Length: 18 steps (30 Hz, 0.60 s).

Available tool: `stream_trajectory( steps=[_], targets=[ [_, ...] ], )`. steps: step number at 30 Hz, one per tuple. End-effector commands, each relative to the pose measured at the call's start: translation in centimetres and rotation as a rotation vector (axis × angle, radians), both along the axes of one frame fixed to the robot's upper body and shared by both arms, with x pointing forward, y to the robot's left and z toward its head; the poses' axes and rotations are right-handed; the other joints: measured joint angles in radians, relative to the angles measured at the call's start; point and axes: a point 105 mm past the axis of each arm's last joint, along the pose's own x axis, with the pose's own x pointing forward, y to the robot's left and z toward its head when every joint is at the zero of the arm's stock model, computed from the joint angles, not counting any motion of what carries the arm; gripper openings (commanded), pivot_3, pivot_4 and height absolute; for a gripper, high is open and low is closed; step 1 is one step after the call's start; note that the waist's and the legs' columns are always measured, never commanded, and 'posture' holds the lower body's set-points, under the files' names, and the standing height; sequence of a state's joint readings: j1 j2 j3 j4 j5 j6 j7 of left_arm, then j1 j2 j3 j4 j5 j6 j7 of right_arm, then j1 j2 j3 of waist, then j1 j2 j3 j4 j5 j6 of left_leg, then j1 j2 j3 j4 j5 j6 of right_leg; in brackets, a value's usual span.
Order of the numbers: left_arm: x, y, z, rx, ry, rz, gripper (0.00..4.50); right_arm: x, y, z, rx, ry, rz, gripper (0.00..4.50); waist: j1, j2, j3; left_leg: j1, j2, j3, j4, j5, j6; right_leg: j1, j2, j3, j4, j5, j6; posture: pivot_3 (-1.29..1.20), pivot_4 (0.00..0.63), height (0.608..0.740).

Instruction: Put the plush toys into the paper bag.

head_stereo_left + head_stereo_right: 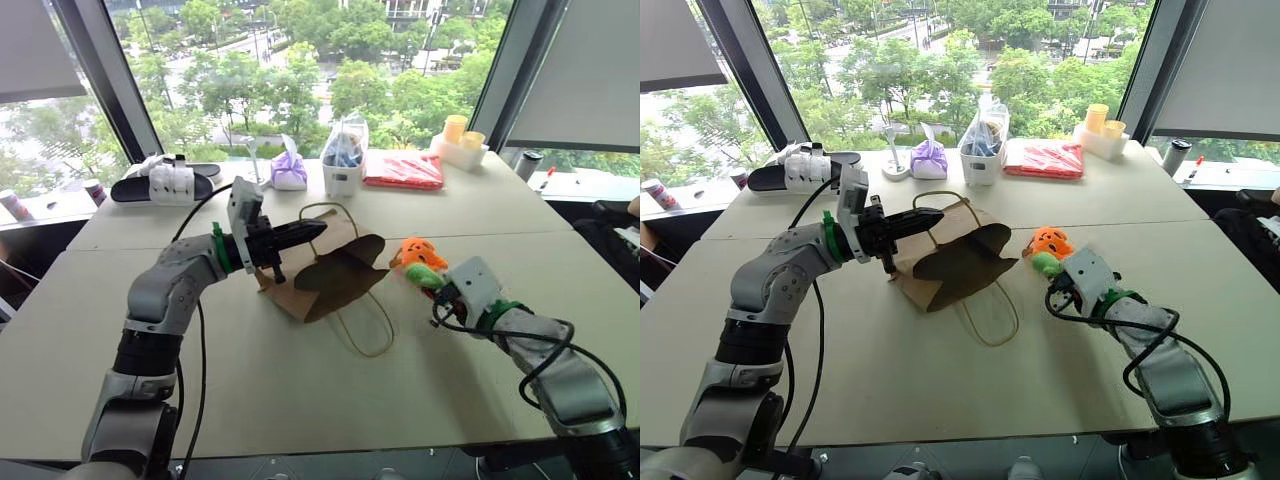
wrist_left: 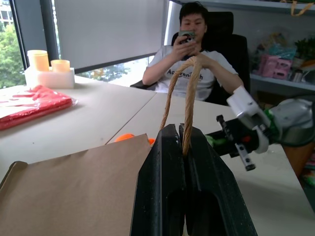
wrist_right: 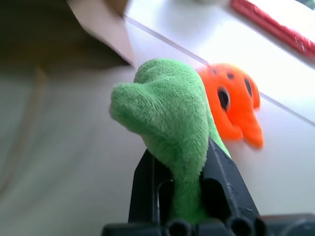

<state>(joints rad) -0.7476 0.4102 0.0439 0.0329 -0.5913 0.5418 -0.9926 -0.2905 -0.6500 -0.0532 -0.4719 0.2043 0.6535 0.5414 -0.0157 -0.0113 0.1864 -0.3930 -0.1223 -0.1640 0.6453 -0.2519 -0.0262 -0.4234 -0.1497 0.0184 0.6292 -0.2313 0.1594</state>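
The green plush toy [image 3: 170,123] is pinched between the two black fingers of the right gripper [image 3: 183,189], whose jaws are clamped on its lower part while its rounded top bulges out above the fingertips. In the head views, this toy [image 1: 424,277] is seen at the tip of the right gripper [image 1: 440,288], raised off the table [image 1: 300,400] and just right of the paper bag [image 1: 325,270]. The orange plush toy [image 3: 231,105], marked with dark face spots, lies on the table just beyond the green one, close beside it; whether the two touch cannot be told. The left gripper [image 2: 183,142] is closed on one beige cord handle [image 2: 189,98] of the paper bag, the cord being squeezed between the fingers and looping up above them. By this handle the upper edge of the bag is held lifted, so that the dark mouth [image 1: 345,275] faces the right gripper and the toys. The second cord handle [image 1: 365,325] lies slack on the table in front of the bag. Along the far edge of the table a purple tied pouch [image 1: 289,170], a white container [image 1: 343,165] and a red packet [image 1: 404,170] are set. A seated person [image 2: 189,59] is seen in the left wrist view beyond the table.
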Motion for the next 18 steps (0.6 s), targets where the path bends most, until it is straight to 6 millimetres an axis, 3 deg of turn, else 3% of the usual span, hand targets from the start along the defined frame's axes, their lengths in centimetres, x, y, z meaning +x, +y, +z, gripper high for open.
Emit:
stream_trajectory(
  steps=[1, 5, 9, 13, 18],
  targets=[
    [-0.2, -0.1, 1.3, -0.009, -0.042, -0.014, 0.00, -2.6, 4.7, 2.1, -0.005, -0.024, 0.229, 0.03, 0.003, 0.000, 0.000, 0.000, 0.000, 0.000, 0.000, 0.000, 0.000, 0.000, 0.000, 0.000, 0.000, 0.000, 0.000, 0.00, 0.150, 0.740],
    [-0.2, -0.3, 1.5, -0.011, -0.044, -0.024, 0.00, -2.6, 7.9, 1.6, 0.020, -0.016, 0.303, 0.03, 0.006, -0.001, 0.000, 0.000, 0.000, -0.001, 0.000, 0.000, 0.000, 0.001, -0.001, -0.001, 0.000, 0.000, 0.000, 0.00, 0.150, 0.740],
    [-0.4, -0.4, 1.9, -0.018, -0.048, -0.034, 0.00, -1.6, 9.5, 0.4, -0.009, -0.022, 0.319, 0.03, 0.005, -0.001, 0.000, 0.000, 0.000, -0.001, 0.001, 0.000, 0.000, 0.001, -0.001, 0.000, 0.000, 0.000, 0.000, 0.00, 0.150, 0.740],
    [-0.9, -0.5, 2.3, -0.033, -0.035, -0.052, 0.00, -0.1, 10.4, 0.0, -0.048, -0.051, 0.316, 0.03, 0.003, -0.001, 0.000, 0.000, 0.000, -0.001, 0.000, 0.000, 0.000, 0.000, -0.001, 0.000, 0.000, 0.000, 0.000, 0.00, 0.150, 0.740],
    [-2.2, -0.8, 1.8, -0.014, -0.003, -0.106, 0.00, 2.9, 13.1, -0.2, -0.177, -0.135, 0.346, 0.03, -0.008, -0.001, 0.000, 0.000, 0.000, 0.000, 0.000, 0.000, -0.001, -0.001, 0.000, 0.000, 0.001, 0.000, 0.000, 0.00, 0.150, 0.740]
  ],
)
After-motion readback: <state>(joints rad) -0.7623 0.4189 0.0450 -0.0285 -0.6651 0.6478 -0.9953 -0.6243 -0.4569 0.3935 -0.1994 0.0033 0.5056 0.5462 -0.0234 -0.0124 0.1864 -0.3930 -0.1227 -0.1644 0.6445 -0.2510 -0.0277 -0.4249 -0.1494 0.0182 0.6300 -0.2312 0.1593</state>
